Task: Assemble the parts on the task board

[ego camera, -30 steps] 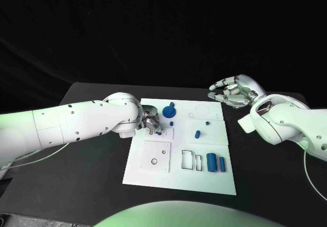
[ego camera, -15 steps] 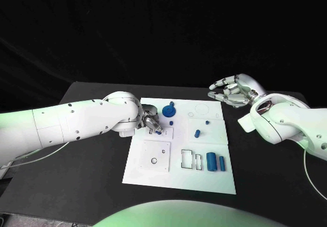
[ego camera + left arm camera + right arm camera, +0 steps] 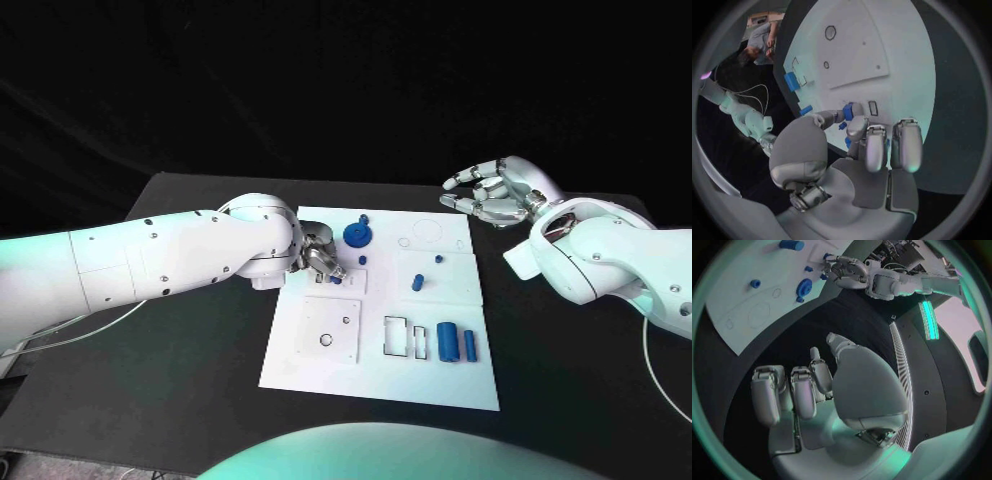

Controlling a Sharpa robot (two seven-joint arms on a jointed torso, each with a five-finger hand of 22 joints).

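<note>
The left hand (image 3: 320, 258) pinches what looks like a small blue part (image 3: 848, 111) over the task board (image 3: 378, 385), fingers nearly closed. The right hand (image 3: 492, 195) hovers off the board, fingers curled, empty. Most work remains: one blue disc (image 3: 358, 237), several cylinders (image 3: 449, 342) and some small pegs lie loose.

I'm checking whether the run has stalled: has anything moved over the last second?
Nothing visibly changed. The left hand stays down at the task board's far left part, fingers around a small blue part; the right hand still hovers beyond the board's far right corner, holding nothing. The blue pieces lie where they were.
</note>
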